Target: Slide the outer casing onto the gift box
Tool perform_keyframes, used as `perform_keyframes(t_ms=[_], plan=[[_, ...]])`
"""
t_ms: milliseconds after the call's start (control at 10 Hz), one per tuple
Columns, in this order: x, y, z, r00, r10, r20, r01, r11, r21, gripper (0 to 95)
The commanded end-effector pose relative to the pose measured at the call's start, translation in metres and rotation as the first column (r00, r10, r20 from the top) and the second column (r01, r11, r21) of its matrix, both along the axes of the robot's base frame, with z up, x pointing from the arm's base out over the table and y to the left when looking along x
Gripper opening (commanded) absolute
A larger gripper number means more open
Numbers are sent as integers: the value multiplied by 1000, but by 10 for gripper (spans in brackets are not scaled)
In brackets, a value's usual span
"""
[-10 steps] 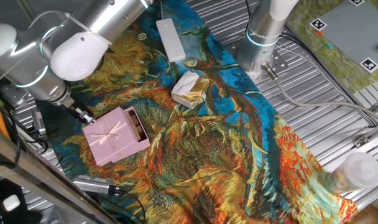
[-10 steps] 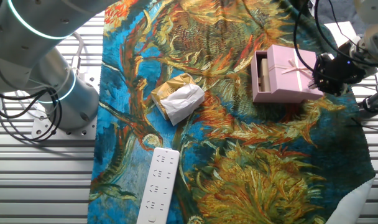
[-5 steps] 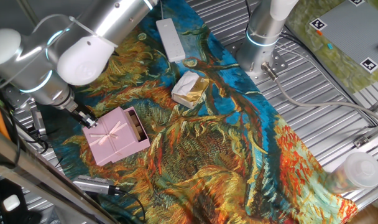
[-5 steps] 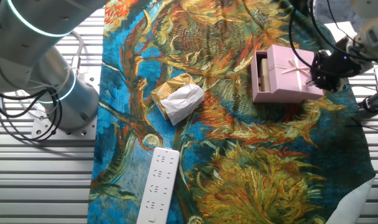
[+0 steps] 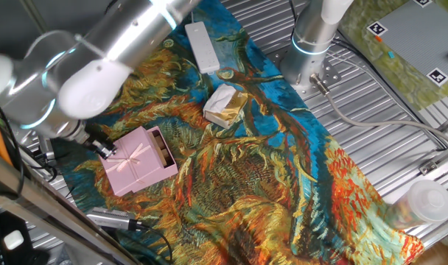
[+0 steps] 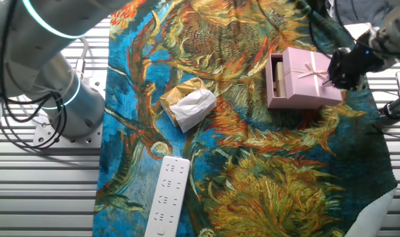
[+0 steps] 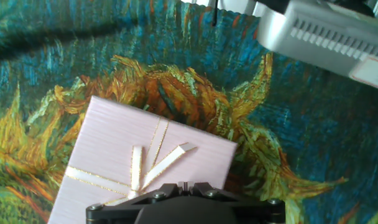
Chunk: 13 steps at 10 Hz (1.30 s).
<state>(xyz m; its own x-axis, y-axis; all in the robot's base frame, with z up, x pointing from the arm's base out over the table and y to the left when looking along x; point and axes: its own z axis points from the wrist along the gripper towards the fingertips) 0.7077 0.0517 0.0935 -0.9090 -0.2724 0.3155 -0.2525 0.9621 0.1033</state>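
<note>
Now the gripper (image 6: 345, 68) has moved slightly sideways over the outer casing (image 6: 305, 79), jaw closed, while the gift box (image 6: 277, 78) still protrudes left, only partly sleeved.

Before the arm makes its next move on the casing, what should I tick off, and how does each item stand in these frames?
1. Casing flat on the cloth, bow up: ok.
2. Gift box fully inside the casing: not ok; its edge shows at the open side.
3. Gripper at the casing's closed edge, opposite the opening: ok.
4. Gripper touching the casing: cannot tell.
5. Fingers open or shut: shut.
6. Wrapped lump and white bar apart from the casing: ok.
</note>
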Motion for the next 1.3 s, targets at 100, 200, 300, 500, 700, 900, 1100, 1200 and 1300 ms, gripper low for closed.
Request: perform_keyframes(t_ms=[100,200,300,500,700,900,1100,1200,1300], plan=[[-2,9,3,999,-27,-21,27,1000,-15,0],[-3,11,3,999,-37,-20,36,999,-18,0],[-7,12,2,999,-44,-14,44,999,-17,0],[-13,11,1,999,-35,4,35,999,-7,0],[-13,11,1,999,-37,18,37,999,1,0],[-15,9,2,999,-43,26,43,999,7,0],[-20,6,2,998,-38,47,37,999,18,0],[-22,4,3,998,-31,54,30,999,22,0],[-24,3,4,998,-26,55,25,999,25,0]])
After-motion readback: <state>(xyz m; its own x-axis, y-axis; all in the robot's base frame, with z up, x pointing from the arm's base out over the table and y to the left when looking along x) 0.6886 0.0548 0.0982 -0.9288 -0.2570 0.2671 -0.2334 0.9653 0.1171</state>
